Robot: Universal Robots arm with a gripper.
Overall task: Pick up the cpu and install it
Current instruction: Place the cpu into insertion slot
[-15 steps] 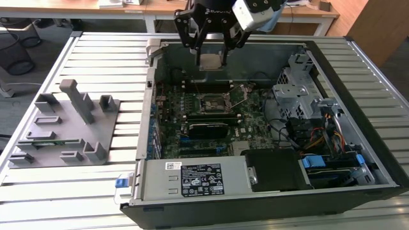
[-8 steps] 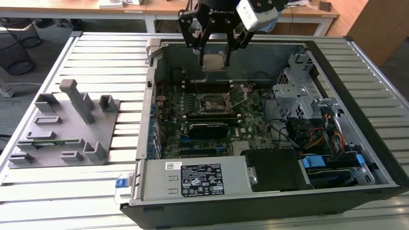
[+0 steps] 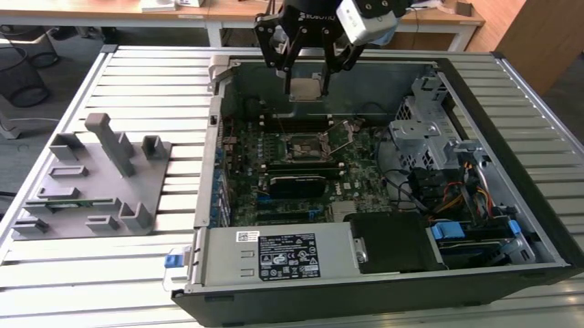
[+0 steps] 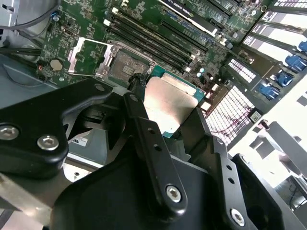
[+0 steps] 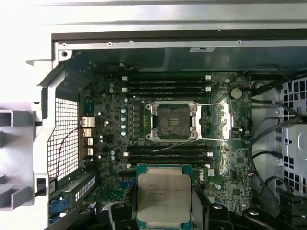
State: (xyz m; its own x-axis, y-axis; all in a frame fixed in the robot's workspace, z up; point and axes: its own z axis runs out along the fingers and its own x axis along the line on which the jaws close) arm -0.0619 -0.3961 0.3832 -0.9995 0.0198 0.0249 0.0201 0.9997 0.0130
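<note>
The cpu is held clenched in the tool, aloft over the motherboard, apart from the open socket. Carry step judged in hand; seating calls for square alignment over the socket.

Plenty of room straight down onto the open socket; tighter around it with memory slots on 2 sides, cables nearby.

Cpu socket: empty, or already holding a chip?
Empty. In the first wrist view the socket shows bare contacts with no chip seated; the cpu is held in the pincer, off the board.
</note>
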